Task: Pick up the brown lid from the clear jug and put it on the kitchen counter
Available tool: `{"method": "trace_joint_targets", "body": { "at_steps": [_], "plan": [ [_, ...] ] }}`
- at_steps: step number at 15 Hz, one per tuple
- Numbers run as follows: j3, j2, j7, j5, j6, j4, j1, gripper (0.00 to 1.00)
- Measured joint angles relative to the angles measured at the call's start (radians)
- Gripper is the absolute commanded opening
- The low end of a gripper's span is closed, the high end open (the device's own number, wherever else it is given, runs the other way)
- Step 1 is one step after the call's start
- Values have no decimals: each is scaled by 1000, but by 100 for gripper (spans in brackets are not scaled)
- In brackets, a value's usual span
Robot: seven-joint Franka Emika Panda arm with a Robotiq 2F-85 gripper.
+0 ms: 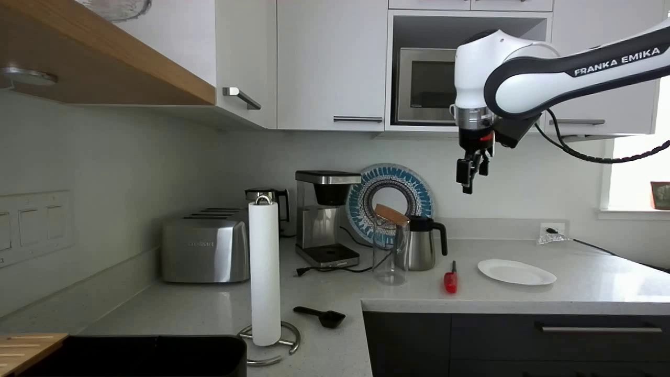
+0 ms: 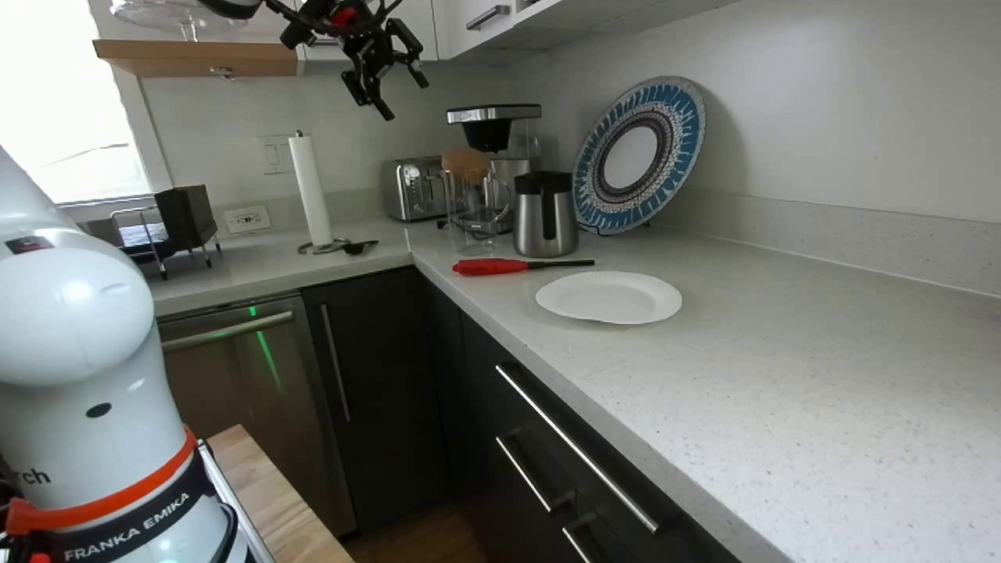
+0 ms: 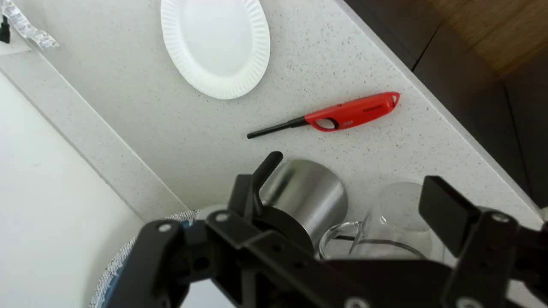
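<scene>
- Currently the jaws stand wide apart, spread across the bottom of the wrist view; in both exterior views they hang in the upper half, well above the surface (image 2: 813, 375).
- The brown lid (image 1: 391, 214) sits on top of the clear jug (image 1: 391, 264), right of centre in an exterior view, and tilts, its left edge higher than its right.
- In the wrist view the jug shows at lower right through the gap between the jaws, its handle toward the left; the lid cannot be made out there.
- Just beside the jug, on its right in both exterior views, a steel kettle (image 1: 420, 251) stands upright.
- A red lighter (image 3: 355, 112) lies above and right of centre in the wrist view, its black nozzle pointing left.
- Near it, at the top of the wrist view, a white plate (image 3: 217, 42) lies flat.
- A blue-rimmed round dish (image 2: 671, 156) leans on edge at upper right of an exterior view.
- Lower in an exterior view, left of centre, a paper-towel roll (image 1: 265, 272) stands upright, with a black scoop (image 1: 331, 319) near its base.
</scene>
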Motion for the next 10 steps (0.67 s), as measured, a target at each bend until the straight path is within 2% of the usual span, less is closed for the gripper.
{"method": "trace_joint_targets", "body": {
  "at_steps": [6, 10],
  "plan": [
    [57, 161, -4, -54, 19, 175, 40, 100],
    [80, 297, 53, -140, -17, 280, 73, 100]
  ]
}}
